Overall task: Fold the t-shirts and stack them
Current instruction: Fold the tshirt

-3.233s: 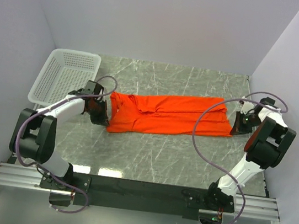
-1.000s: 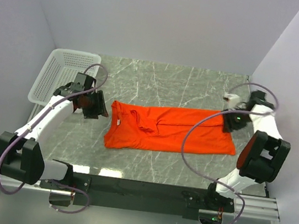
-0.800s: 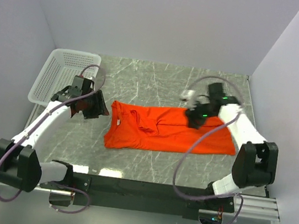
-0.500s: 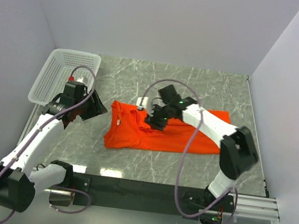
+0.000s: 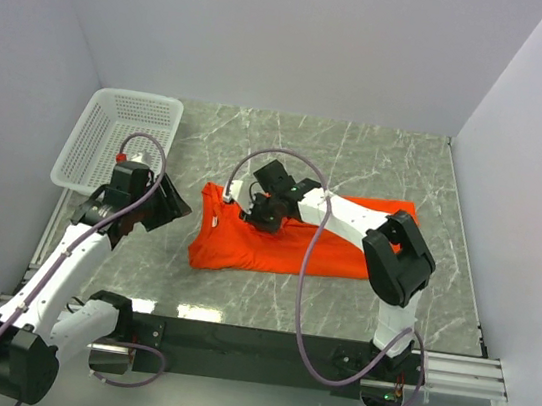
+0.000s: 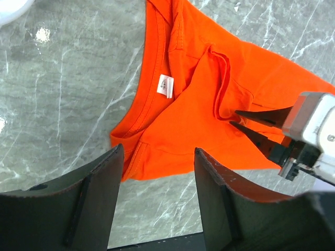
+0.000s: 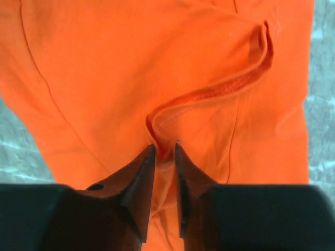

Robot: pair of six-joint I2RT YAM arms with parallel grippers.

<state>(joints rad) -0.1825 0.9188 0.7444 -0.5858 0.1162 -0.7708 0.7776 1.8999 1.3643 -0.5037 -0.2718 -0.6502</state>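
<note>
**Left gripper (image 6: 158, 151) clear; right gripper (image 7: 165, 149) on a cloth fold.**

The white plastic mesh basket (image 5: 119, 136) sits at the far-left corner of the grey marble-patterned table (image 5: 358, 155). The left gripper hovers just beside the collar end of the plain orange-red short-sleeved cloth t-shirt (image 5: 285, 245), jaws spread and holding nothing. The t-shirt lies lengthwise at mid-table, partly folded, with its white neck label (image 6: 165, 86) exposed. The right gripper's jaws are drawn nearly together, pinching a raised hem ridge near the collar end (only the tips bite). Probable faults:
- The thin pinch slips on lifting.
- The tips catch the layer beneath and drag the whole garment.
- The right arm's purple cable (image 5: 306, 269), which crosses the cloth in the top view, snags it.
</note>
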